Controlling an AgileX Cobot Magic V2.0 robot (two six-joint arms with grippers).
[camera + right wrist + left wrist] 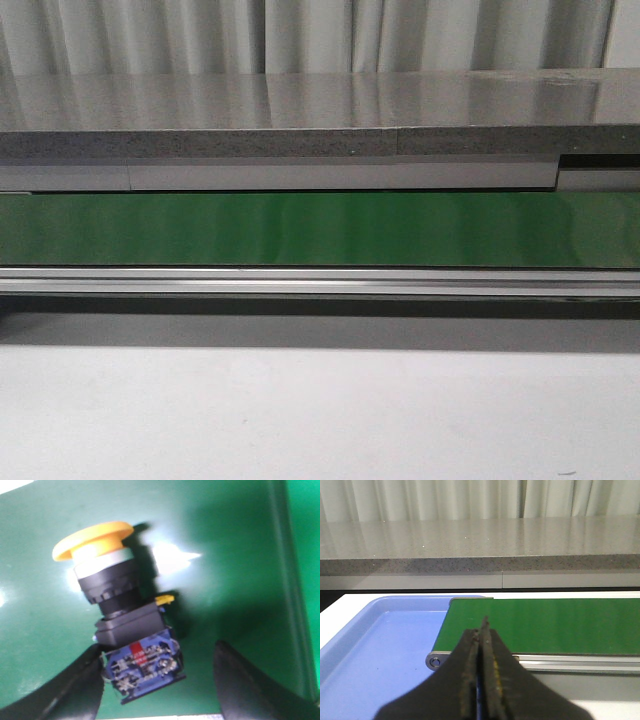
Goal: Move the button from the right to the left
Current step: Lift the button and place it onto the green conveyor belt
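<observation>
- Between the spread fingers of the right end effector: the emergency-stop push button, lying on its side on the green conveyor belt, contact-block end nearest one finger, possibly touching.
- Long axis pointing out past the fingertips, yellow mushroom cap at the far end.
- Right end effector released, gripping nothing yet.
- Left end effector clenched and empty, hovering over the belt's end beside the blue tray.
</observation>
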